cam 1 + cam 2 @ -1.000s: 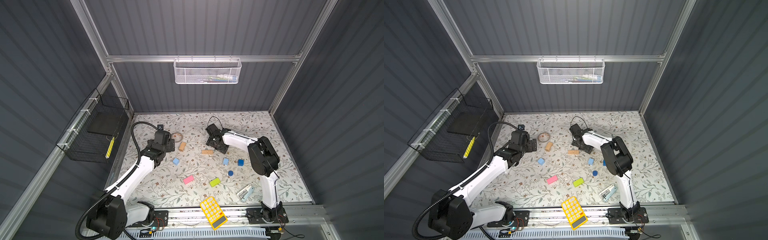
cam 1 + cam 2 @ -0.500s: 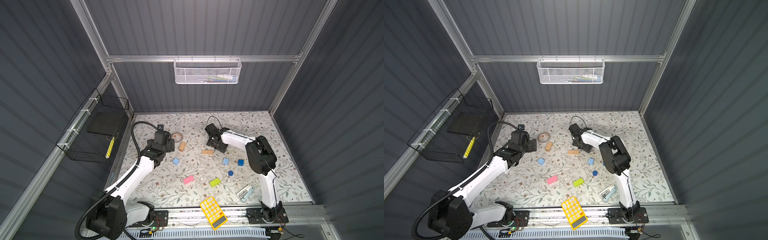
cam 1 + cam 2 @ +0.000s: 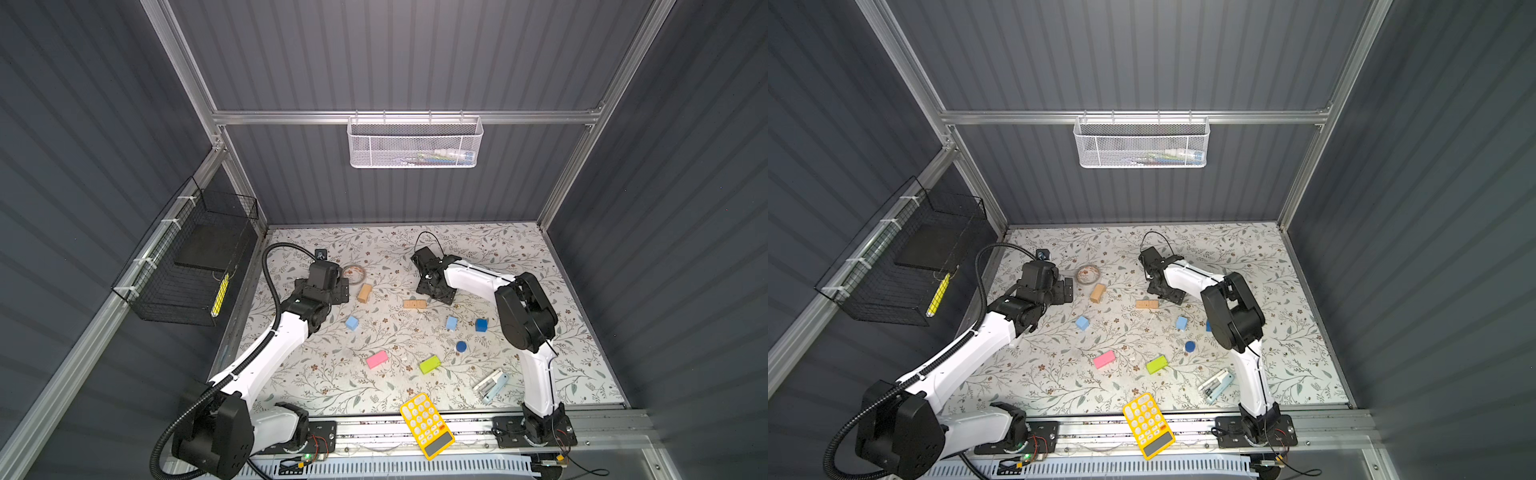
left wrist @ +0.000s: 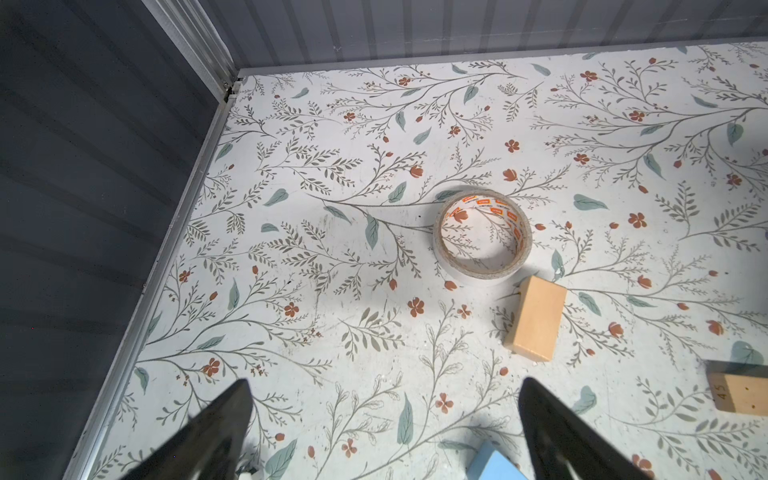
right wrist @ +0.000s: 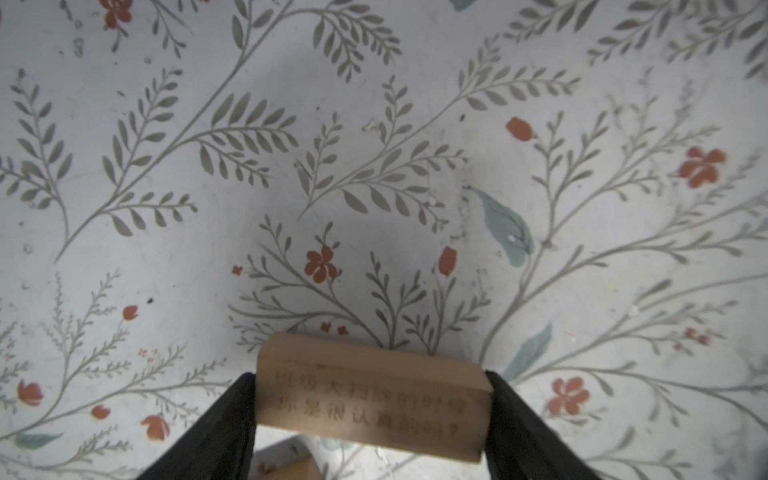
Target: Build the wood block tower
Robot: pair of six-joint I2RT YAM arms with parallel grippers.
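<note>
Nine wood blocks are spread, mostly well apart, over a flowered bench (image 3: 498, 249); no tower stands yet. The right hand (image 5: 370, 376) clasps an engraved tan bar (image 5: 370, 399) by its two short ends, low over the bench's middle rear. The left hand (image 4: 385, 386) hangs wide open and empty, near a plain tan bar (image 4: 536, 320) just beside a tape roll (image 4: 482, 237). A pink bar (image 3: 377, 359) and a lime-green bar (image 3: 430, 364) lie nearer the front. The clasped bar is probably light, stiff, smooth wood. Held end to end it could swivel, so its long flat sides, taken at the centre, look safer.
</note>
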